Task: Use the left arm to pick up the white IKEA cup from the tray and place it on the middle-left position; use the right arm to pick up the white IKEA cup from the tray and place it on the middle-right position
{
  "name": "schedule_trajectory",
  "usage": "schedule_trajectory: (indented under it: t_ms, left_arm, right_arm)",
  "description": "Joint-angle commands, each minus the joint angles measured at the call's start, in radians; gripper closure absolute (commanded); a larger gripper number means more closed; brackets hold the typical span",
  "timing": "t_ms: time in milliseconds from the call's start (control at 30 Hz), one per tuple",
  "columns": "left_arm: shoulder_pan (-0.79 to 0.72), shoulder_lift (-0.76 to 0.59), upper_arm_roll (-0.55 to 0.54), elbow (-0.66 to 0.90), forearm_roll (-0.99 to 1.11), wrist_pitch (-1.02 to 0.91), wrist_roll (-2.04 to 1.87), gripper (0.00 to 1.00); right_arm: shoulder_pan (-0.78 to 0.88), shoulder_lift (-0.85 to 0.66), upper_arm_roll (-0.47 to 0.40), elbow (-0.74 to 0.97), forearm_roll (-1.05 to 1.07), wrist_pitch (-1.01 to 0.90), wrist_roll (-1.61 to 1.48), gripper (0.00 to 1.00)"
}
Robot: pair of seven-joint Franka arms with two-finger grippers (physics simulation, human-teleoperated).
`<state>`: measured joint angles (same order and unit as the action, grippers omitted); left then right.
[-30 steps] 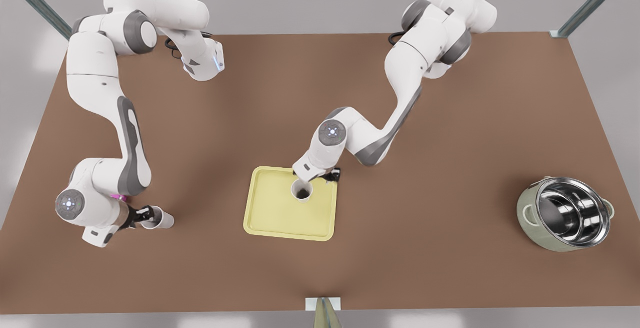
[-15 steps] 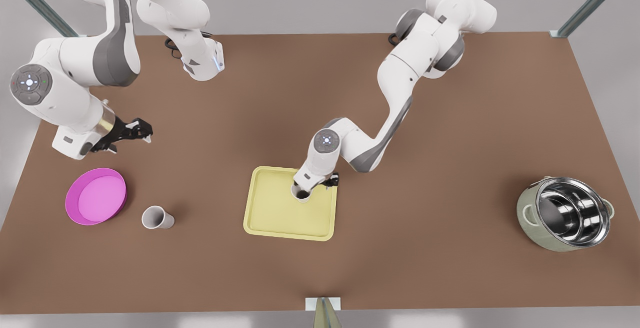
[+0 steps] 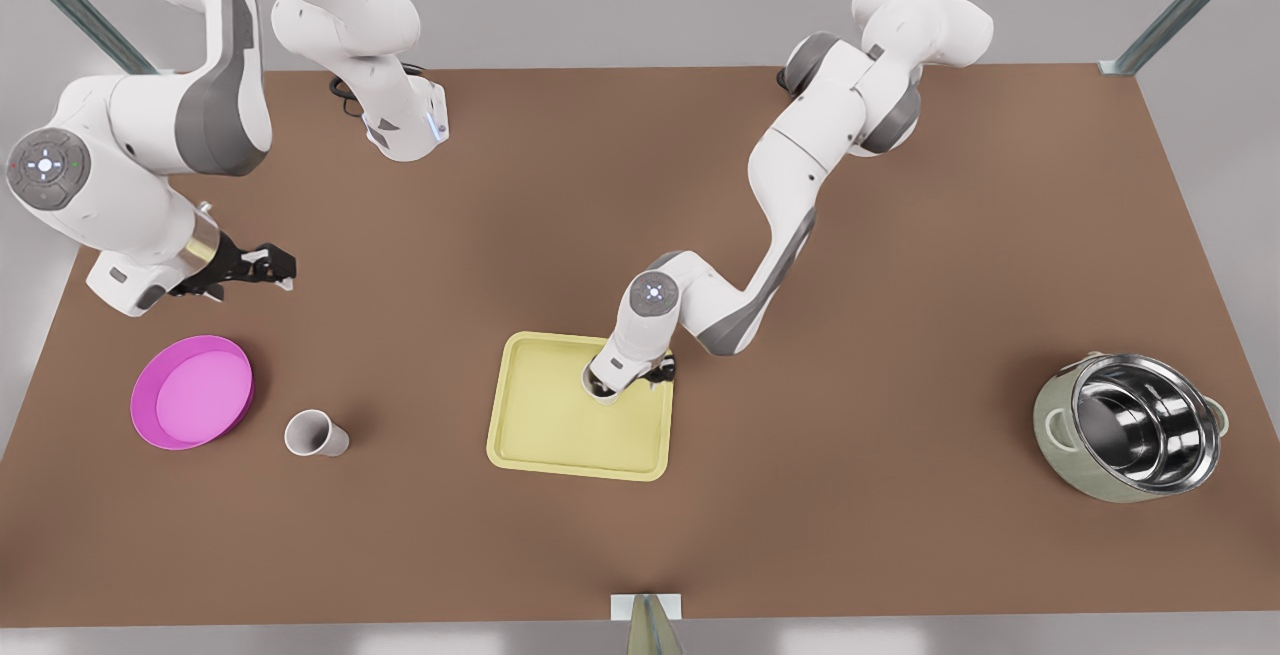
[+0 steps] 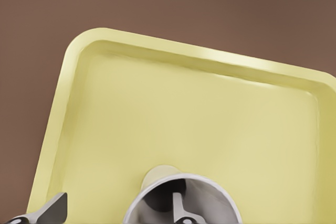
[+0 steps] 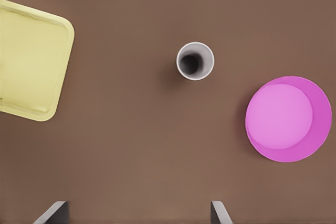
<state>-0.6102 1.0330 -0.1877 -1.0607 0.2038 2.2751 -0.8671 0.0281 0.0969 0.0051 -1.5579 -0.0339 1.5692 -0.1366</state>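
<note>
We see the left gripper [image 3: 632, 380] down at the tray [image 3: 545, 435], fingers spread around the rim of the white cup [image 3: 603, 387] standing there, one inside and one outside, not yet clamped. The right gripper [image 3: 277, 268] hangs open, holding nothing, above bare table [image 3: 900, 355] on the front view's left. A second cup [image 3: 314, 433] stands upright just beside the magenta plate [image 3: 192, 392], well apart from the tray.

Two white Franka arms, glossy rounded links, grey joint bands and side panels. Round grey wrist caps with small lit dots. Black cables at bases. Black two-finger grippers; silver collar on one wrist.
</note>
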Motion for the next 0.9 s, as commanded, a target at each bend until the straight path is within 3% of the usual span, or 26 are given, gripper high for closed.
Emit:
schedule_trajectory:
  t_ms: [0, 33, 67, 133, 167, 300, 367, 633, 867]
  left_arm:
    - [0.0, 0.001, -0.001, 0.001, 0.002, 0.037, -0.05, 0.04]
    - [-0.003, 0.002, 0.001, 0.001, 0.002, 0.037, -0.052, 0.05]
    - [-0.003, -0.001, 0.001, 0.001, 0.002, 0.035, -0.05, 0.12]
    - [-0.005, -0.002, -0.001, 0.001, 0.002, 0.032, -0.052, 0.42]
    - [-0.006, -0.001, 0.001, 0.001, 0.002, 0.032, -0.053, 0.51]
    - [-0.008, -0.005, -0.001, 0.001, 0.002, 0.026, -0.072, 0.77]
    - [-0.008, -0.01, -0.002, 0.001, 0.0, 0.006, -0.073, 0.83]
    - [0.055, -0.122, 0.011, -0.022, 0.002, -0.094, -0.058, 0.88]
    - [0.369, -0.335, 0.001, -0.35, -0.05, -0.092, 0.414, 0.87]
  right_arm:
    - [-0.008, 0.0, -0.001, -0.001, 0.002, -0.001, 0.091, 0.0]
    - [-0.008, -0.002, -0.001, 0.001, 0.002, -0.003, 0.091, 0.0]
    - [-0.008, -0.003, 0.001, 0.001, 0.002, -0.006, 0.091, 0.0]
    - [-0.007, -0.005, 0.001, 0.001, 0.002, -0.014, 0.092, 0.0]
    - [-0.008, -0.005, 0.001, 0.001, 0.002, -0.014, 0.091, 0.0]
    - [-0.008, -0.003, 0.001, -0.001, 0.002, -0.014, 0.091, 0.0]
    - [-0.008, 0.0, 0.001, -0.001, 0.002, -0.012, 0.091, 0.0]
    - [-0.01, 0.0, 0.0, -0.001, 0.002, -0.014, 0.089, 0.0]
    - [-0.011, 0.0, -0.002, -0.002, 0.003, -0.014, 0.089, 0.0]
